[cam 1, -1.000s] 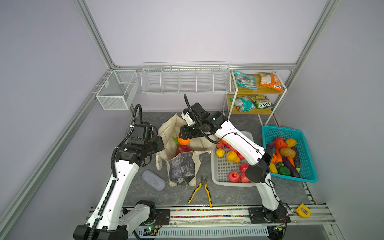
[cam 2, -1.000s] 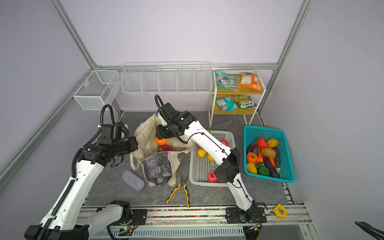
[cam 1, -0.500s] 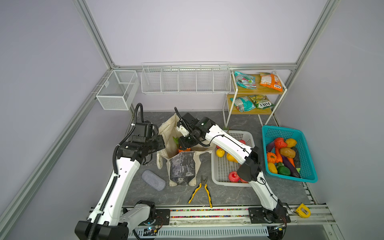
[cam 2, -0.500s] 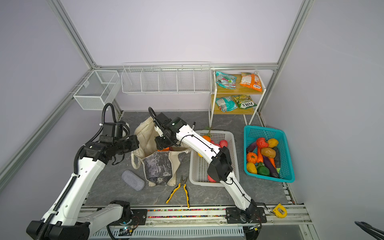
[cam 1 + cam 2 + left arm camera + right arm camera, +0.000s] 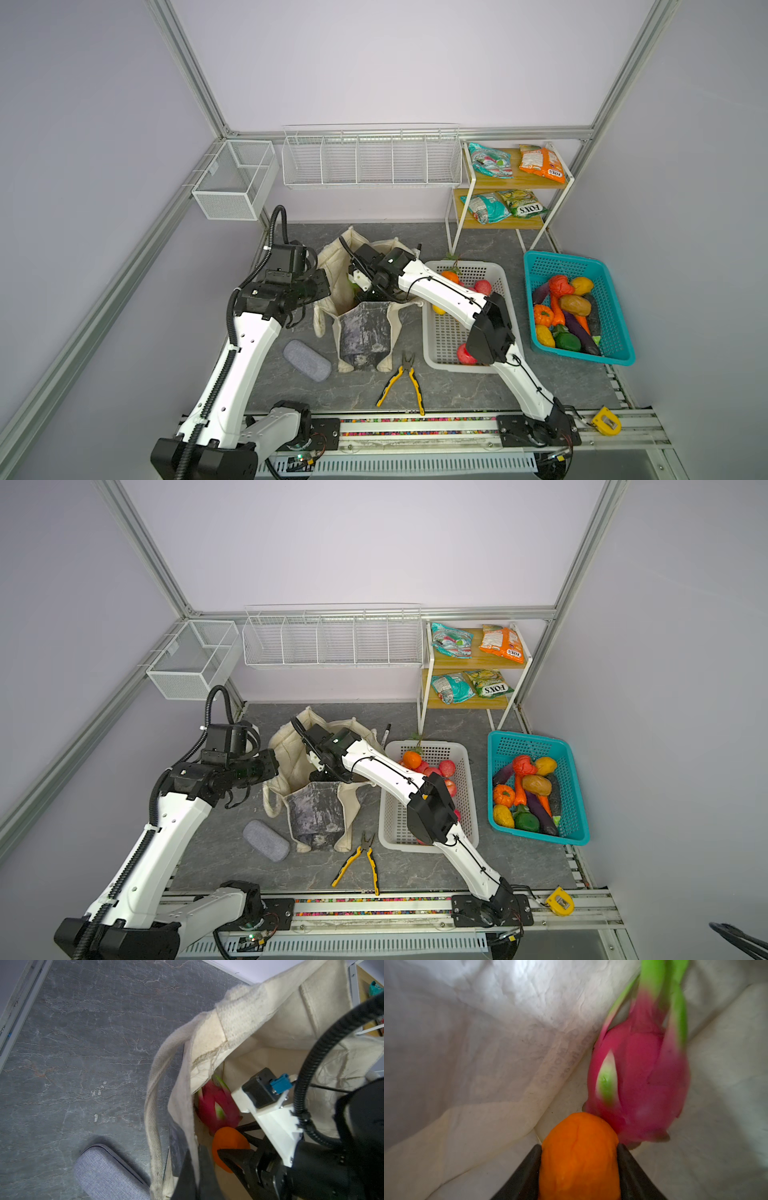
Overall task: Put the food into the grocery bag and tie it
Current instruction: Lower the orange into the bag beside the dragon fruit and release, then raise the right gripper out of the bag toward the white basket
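The cream grocery bag (image 5: pixel 362 332) (image 5: pixel 315 812) stands open in the middle of both top views, grey panel facing front. My left gripper (image 5: pixel 196 1169) is shut on the bag's left rim, with cream fabric pinched between its fingers. My right gripper (image 5: pixel 579 1159) reaches down inside the bag, shut on an orange (image 5: pixel 579 1153) (image 5: pixel 228 1142). A pink dragon fruit (image 5: pixel 639 1084) (image 5: pixel 216 1109) lies on the bag's floor, right beside the orange. More fruit sits in the white basket (image 5: pixel 442 349), and FOX'S packets (image 5: pixel 540 164) lie on the shelf.
Right of the bag stand the white basket and a teal basket (image 5: pixel 615 307) full of vegetables. Yellow-handled pliers (image 5: pixel 401 382) lie in front of the bag and a grey case (image 5: pixel 306 359) at its front left. Wire baskets (image 5: pixel 370 158) hang on the back wall.
My right gripper has carried the orange from above the bag's mouth down into the bag, beside the dragon fruit. My left gripper has kept its hold on the rim.
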Robot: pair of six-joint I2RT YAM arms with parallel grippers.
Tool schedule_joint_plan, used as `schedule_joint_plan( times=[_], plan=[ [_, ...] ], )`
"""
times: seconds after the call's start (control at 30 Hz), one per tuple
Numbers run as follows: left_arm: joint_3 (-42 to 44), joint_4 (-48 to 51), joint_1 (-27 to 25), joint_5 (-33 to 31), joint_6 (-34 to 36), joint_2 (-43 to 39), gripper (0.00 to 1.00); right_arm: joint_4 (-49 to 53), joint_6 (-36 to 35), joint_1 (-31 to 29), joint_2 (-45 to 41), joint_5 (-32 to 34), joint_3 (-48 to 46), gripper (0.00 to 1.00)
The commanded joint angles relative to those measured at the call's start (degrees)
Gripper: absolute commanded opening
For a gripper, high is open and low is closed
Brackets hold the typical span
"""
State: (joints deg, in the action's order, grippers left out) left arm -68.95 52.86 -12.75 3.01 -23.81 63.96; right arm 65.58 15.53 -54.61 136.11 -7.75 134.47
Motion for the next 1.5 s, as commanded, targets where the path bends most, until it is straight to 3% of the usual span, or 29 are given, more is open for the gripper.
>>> schedule_joint_plan(
  times=[0.0, 0.27, 0.43, 0.8, 0.9, 0.97, 1.47],
  plan=[
    [-2.2, -1.7, 0.1, -0.5, 0.8, 0.3, 0.00, -1.0, -1.4, 0.0, 2.0, 1.1, -1.9, 0.54],
    [-1.7, -1.9, 0.1, -1.1, 1.2, 0.0, 0.00, -2.2, -0.2, 0.0, 2.3, 1.2, -4.8, 0.55],
    [-1.6, -1.4, 0.1, -1.1, 1.0, -0.6, 0.00, -3.0, 0.7, 0.0, 0.9, 2.1, -6.1, 0.61],
    [-0.3, -2.2, 0.1, -0.6, 1.0, -1.2, 0.00, -7.8, 1.4, -0.1, -4.8, 5.7, -9.6, 0.86],
    [-0.7, -2.2, 0.1, -0.4, 1.1, -0.8, 0.00, -8.2, 0.5, -0.1, -6.1, 7.0, -9.2, 1.00],
    [-1.0, -2.1, 0.1, -0.3, 1.3, -0.6, 0.00, -8.4, -0.2, -0.1, -6.9, 7.8, -8.6, 0.88],
    [-0.7, -2.1, 0.1, -0.5, 1.6, -1.5, 0.00, -5.2, -0.7, -0.1, -13.8, 14.1, 3.7, 0.88]
  ],
)
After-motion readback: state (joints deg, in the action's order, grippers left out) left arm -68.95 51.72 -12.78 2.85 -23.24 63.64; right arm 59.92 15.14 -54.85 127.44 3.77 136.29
